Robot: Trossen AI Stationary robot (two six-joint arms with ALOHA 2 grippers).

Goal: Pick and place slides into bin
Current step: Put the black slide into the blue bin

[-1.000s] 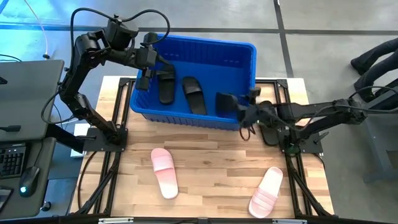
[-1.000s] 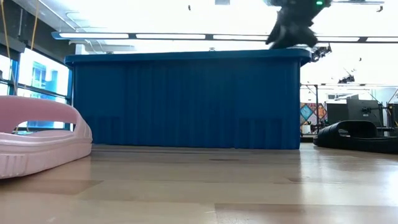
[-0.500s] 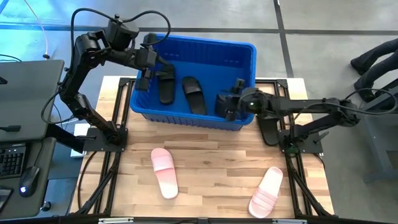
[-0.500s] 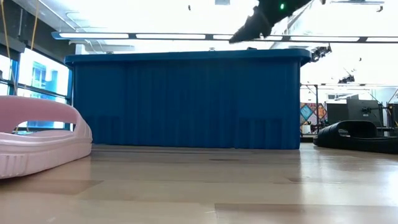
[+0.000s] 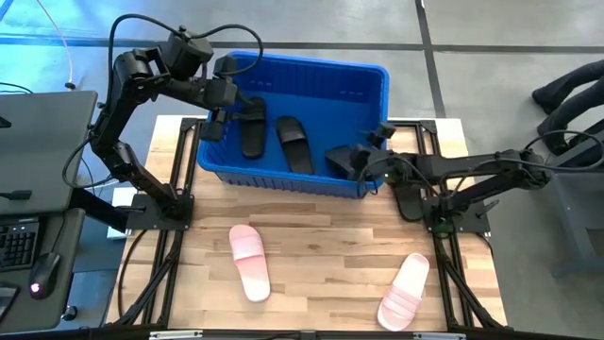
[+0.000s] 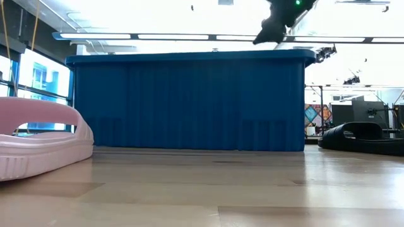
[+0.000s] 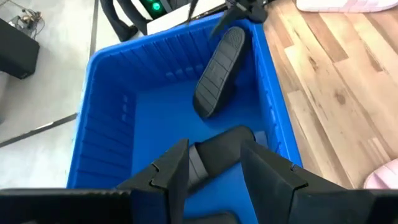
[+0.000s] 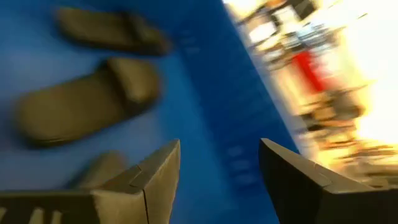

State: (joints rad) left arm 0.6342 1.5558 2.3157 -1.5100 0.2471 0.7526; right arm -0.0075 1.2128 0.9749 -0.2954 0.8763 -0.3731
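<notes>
The blue bin [image 5: 311, 64] stands at the table's far middle. Three black slides are in it: two flat on its floor [image 5: 253, 127] [image 5: 294, 144], and a third [image 5: 342, 159] sole up, leaning on the wall at the right near corner [image 7: 217, 71]. A fourth black slide [image 5: 411, 198] lies on the table right of the bin. Two pink slides [image 5: 250, 262] [image 5: 404, 291] lie near the front. My left gripper [image 5: 222, 94] [image 7: 214, 165] hangs open and empty over the bin's left end. My right gripper [image 5: 366, 162] [image 8: 221, 162] is open and empty over the bin's right near corner.
The bin's tall ribbed wall [image 6: 189, 101] stands between the pink slides and the far side. A pink slide [image 6: 38, 135] fills the low view's left. Black frame rails [image 5: 179, 189] flank the wooden table. A desk with a keyboard [image 5: 19, 241] is off the left edge.
My right gripper has gone left over the bin's right near corner, then drawn back a little toward the right. The third black slide has come to lean sole up inside that corner. My left gripper has kept still.
</notes>
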